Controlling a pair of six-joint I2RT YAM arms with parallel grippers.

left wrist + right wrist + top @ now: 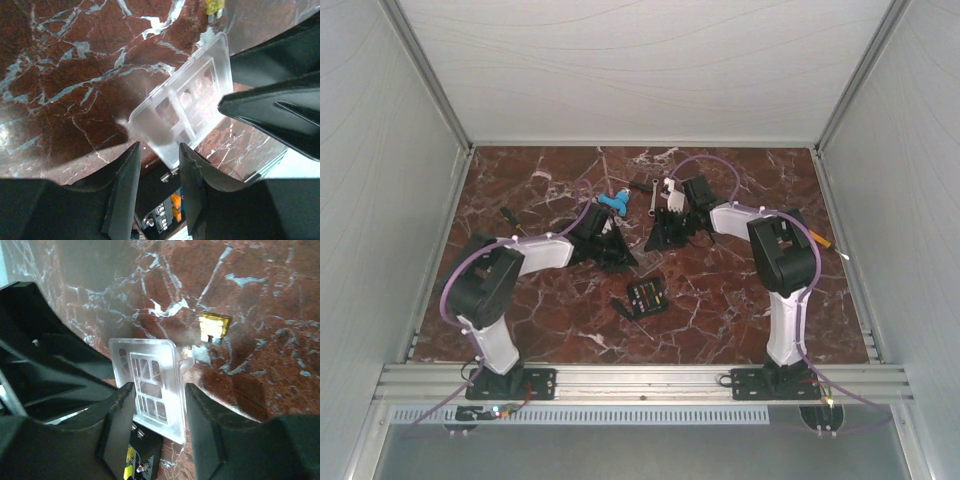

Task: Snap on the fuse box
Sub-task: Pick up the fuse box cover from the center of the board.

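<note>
The clear square lid (185, 102) is held tilted above the marble table, between both grippers. My left gripper (160, 150) pinches one corner of it, both fingertips against the plastic. My right gripper (156, 390) closes around one corner of the lid, its fingers still open. The black fuse box (645, 297) with orange and yellow fuses lies flat on the table in front of the grippers. It also shows below the lid in the left wrist view (167, 212) and the right wrist view (142, 462). In the top view the grippers meet near the table's middle, left (617, 248) and right (665, 232).
A loose yellow fuse (214, 325) lies on the table beyond the lid. A blue plastic piece (613, 202) and a white part (670, 190) lie behind the grippers. A screwdriver (515, 222) lies at the left, another tool (825, 240) at the right. Grey walls enclose the table.
</note>
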